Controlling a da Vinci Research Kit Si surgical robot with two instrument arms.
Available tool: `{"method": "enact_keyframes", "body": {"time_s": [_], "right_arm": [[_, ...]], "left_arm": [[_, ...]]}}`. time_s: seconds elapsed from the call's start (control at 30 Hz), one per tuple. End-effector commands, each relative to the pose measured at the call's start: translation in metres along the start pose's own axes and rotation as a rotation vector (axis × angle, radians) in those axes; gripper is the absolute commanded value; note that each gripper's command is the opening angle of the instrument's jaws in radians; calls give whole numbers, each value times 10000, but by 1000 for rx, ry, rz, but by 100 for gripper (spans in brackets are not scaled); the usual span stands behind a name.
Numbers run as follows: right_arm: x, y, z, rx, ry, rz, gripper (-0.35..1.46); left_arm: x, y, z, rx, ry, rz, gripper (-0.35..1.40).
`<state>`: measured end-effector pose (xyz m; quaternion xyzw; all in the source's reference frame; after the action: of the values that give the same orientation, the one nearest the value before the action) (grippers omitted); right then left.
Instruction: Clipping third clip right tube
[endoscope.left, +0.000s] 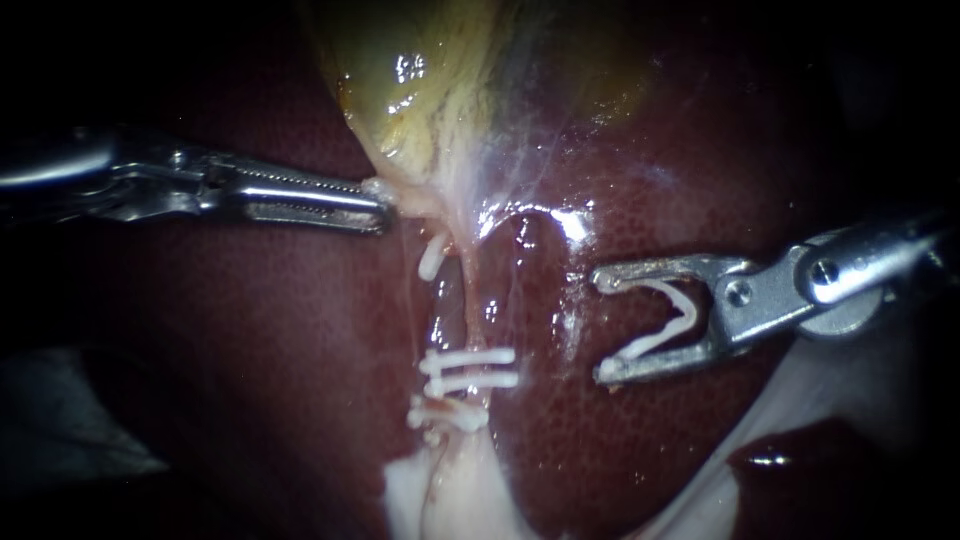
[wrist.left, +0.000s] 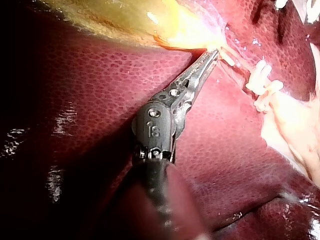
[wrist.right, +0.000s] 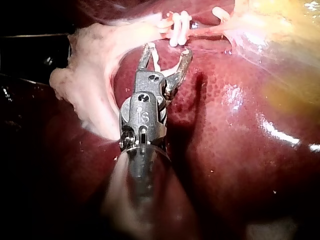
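Endoscope view shows both: at frame left your left instrument (endoscope.left: 378, 205) grips the gallbladder (endoscope.left: 430, 80) edge; at right your right instrument (endoscope.left: 603, 326) holds a clip (endoscope.left: 650, 341) between wide jaws.

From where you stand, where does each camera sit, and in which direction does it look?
Endoscope view: close to the tissue, facing the tube; left tool enters from left, right tool from right.
Left wrist view: on the left arm, looking along its tool to the gallbladder it grips.
Right wrist view: on the right arm, looking along its tool, holding an open clip, toward the tube.
Shared: all three show the white clips on the tube.
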<state>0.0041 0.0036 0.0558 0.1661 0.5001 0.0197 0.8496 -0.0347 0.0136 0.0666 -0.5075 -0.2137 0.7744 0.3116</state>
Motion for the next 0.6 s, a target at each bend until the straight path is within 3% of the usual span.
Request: {"method": "enact_keyframes", "body": {"time_s": [0.03, 0.2, 0.4, 0.6], "right_arm": [[0, 0, 0, 0, 0, 0, 50], [1, 1, -1, 0, 0, 1, 50], [4, 9, 4, 9, 2, 8, 50], [6, 20, 26, 2, 47, 100, 50]], "left_arm": [[1, 1, -2, -1, 0, 0, -35], [16, 6, -26, -18, -3, -9, -35], [35, 12, -59, 1, 9, -27, -35], [34, 13, -57, 4, 9, -26, -35]]}}
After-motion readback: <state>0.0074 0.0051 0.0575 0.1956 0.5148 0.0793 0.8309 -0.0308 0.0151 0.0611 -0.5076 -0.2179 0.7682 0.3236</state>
